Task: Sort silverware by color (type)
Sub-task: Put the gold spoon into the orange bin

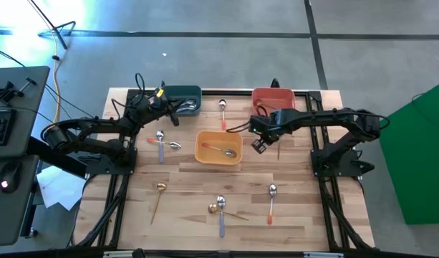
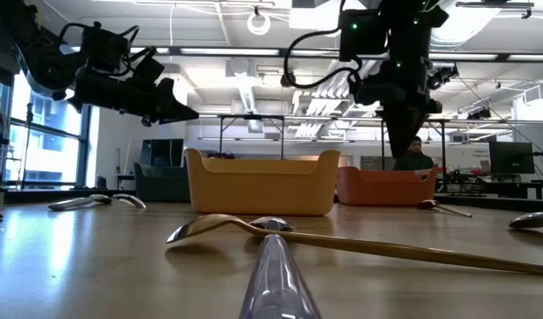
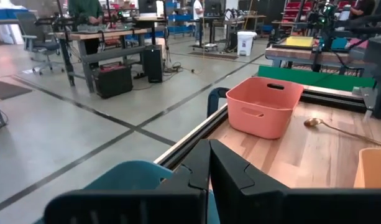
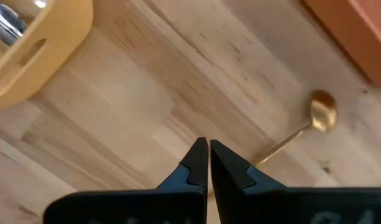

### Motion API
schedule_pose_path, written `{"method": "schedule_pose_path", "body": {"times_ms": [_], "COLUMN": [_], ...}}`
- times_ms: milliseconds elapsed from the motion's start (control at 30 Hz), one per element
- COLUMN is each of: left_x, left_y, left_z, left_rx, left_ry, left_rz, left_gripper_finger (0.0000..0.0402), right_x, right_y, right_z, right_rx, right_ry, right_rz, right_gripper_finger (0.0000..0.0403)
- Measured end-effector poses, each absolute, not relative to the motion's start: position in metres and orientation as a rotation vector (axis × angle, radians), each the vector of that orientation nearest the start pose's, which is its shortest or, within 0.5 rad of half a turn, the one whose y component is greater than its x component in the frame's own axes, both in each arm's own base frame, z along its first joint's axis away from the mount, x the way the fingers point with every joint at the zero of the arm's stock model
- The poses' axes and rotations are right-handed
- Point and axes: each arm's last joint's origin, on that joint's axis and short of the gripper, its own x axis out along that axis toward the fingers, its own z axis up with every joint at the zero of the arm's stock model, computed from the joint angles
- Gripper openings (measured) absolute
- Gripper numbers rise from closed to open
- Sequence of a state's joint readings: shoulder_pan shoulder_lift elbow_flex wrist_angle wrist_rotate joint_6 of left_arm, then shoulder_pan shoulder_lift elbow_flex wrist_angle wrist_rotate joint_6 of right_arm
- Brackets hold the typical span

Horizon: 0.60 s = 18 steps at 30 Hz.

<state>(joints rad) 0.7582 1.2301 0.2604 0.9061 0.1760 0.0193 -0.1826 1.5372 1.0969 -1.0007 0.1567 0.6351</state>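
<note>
Hovering above a wooden desk (image 1: pixel 291 215), the right gripper (image 4: pixel 209 163) hangs with its fingers pressed shut and empty, just over the thin handle of a gold spoon (image 4: pixel 314 121) lying beside the red bin (image 1: pixel 273 97). The left gripper (image 3: pixel 209 168), likewise shut and holding nothing, sits raised at the teal bin (image 1: pixel 182 100), where one or two pieces already lie.

The silverware is spread widely: a spoon inside the yellow bin (image 1: pixel 219 148), a red-handled spoon (image 1: pixel 223 113) between the teal and red bins, two spoons (image 1: pixel 165 143) left of the yellow bin, a gold spoon near the front left (image 1: pixel 159 197), a crossed pair at front centre (image 1: pixel 220 211), and another red-handled spoon (image 1: pixel 271 202) to its right.

The likely trouble is the right arm's fingers: closed as they are, a descent would push the thin gold handle aside or pin it flat rather than take it; they would need to part first. The spoon also lies close to the red bin's wall, which could be nudged.

Room is generous across the front half of the desk. The back is tighter, with three bins and both arms near one another, and the black frame rail (image 3: pixel 196 134) marks the far edge just behind the bins.
</note>
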Motion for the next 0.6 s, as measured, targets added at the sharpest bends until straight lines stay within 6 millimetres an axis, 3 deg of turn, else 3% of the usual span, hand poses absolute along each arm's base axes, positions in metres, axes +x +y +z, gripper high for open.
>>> {"method": "schedule_pose_path", "body": {"times_ms": [367,600], "left_x": [0.161,0.171], "left_y": [0.143,0.13], "left_z": [0.177,0.176], "left_rx": [-0.026,-0.028], "left_ry": [0.07,0.078], "left_rz": [0.503,0.382], "left_gripper_finger": [0.0,0.0], "right_x": [0.281,0.29], "right_y": [-0.005,0.046], "right_z": [0.223,0.227], "right_rx": [0.542,0.51], "right_ry": [1.257,1.151], "right_rz": [-0.507,-0.368], "right_gripper_finger": [0.0004,0.0063]}}
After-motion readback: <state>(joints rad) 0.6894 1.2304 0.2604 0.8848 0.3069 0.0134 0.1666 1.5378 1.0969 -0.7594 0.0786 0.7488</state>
